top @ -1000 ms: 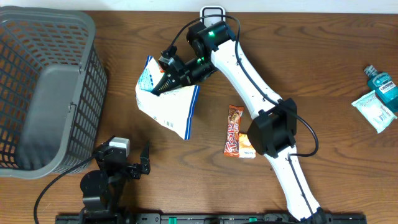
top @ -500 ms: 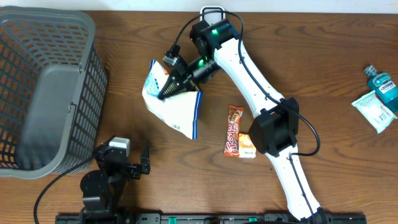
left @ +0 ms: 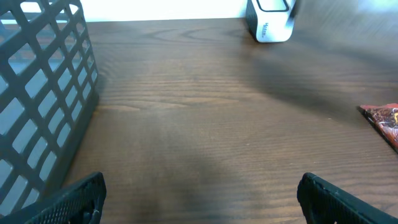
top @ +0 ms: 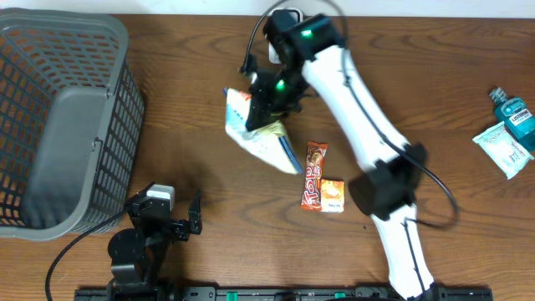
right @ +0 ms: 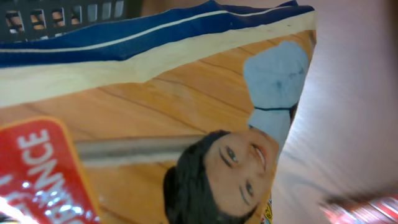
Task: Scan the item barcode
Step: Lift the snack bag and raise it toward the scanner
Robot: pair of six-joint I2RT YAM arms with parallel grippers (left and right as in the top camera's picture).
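Note:
The item is a white and blue bag [top: 261,140] printed with a child's face. It hangs above the table with my right gripper [top: 267,104] shut on its upper part. In the right wrist view the bag [right: 155,124] fills the frame and hides the fingers. The white barcode scanner [top: 284,17] stands at the table's far edge, just behind the right arm; the left wrist view has the scanner [left: 268,18] at the top. My left gripper [top: 188,219] rests low at the front left, open, with only bare wood between its fingertips [left: 81,196].
A grey mesh basket [top: 50,117] fills the left side. A red candy bar [top: 313,174] and a small orange packet [top: 333,194] lie right of the bag. A blue mouthwash bottle [top: 512,113] and a white pouch [top: 501,150] lie at the far right.
The right arm has carried the bag to the right and turned it, bringing it closer to the scanner. The left arm has not moved.

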